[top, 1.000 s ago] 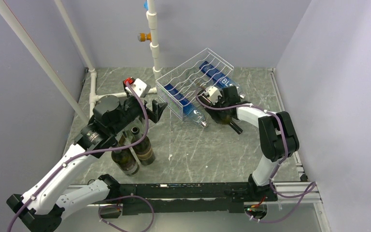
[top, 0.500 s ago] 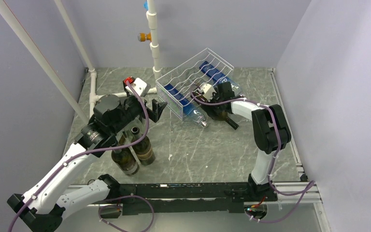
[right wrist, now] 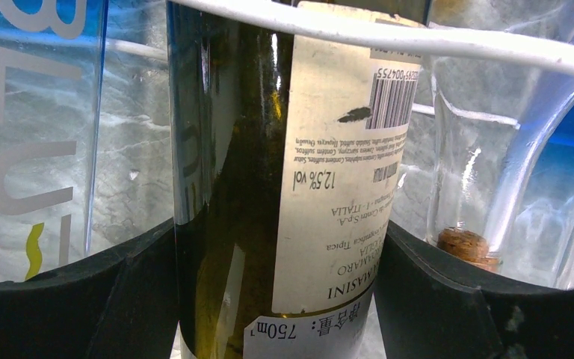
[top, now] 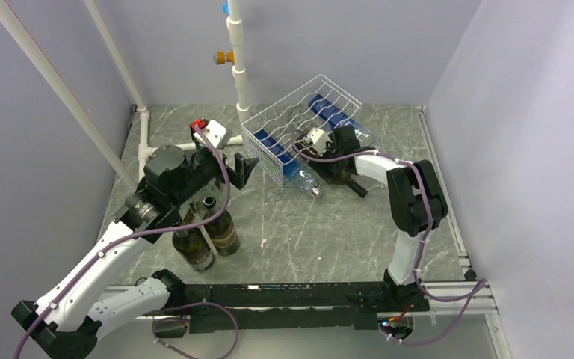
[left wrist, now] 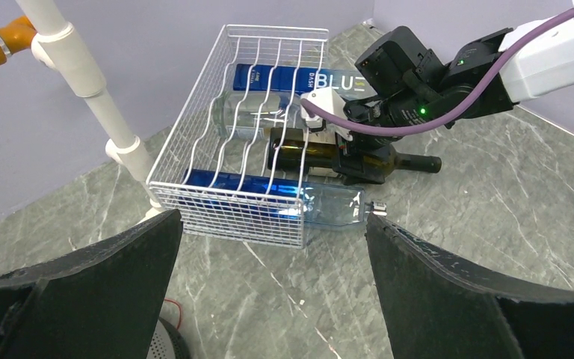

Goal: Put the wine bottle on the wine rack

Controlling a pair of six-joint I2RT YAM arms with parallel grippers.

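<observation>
**Green glass bottle partly inside the white wire rack**

The left gripper (top: 244, 166) hangs with its blunt black fingers spread wide and holds nothing. Near it, two upright dark glass bottles (top: 208, 238) stand on the grey veined table (top: 306, 232). To the right sits the wine rack (left wrist: 228, 213), a boxy frame of thin white wavy rods. A clear blue bottle (left wrist: 336, 209) lies in its near cradle, neck poking out. The wine bottle (left wrist: 385, 163) is glossy dark green glass with a cream paper label. It lies on its side, base end in the rack and neck outside. The right gripper (right wrist: 276, 299) clamps its round body, one black finger pressed to each side.
</observation>
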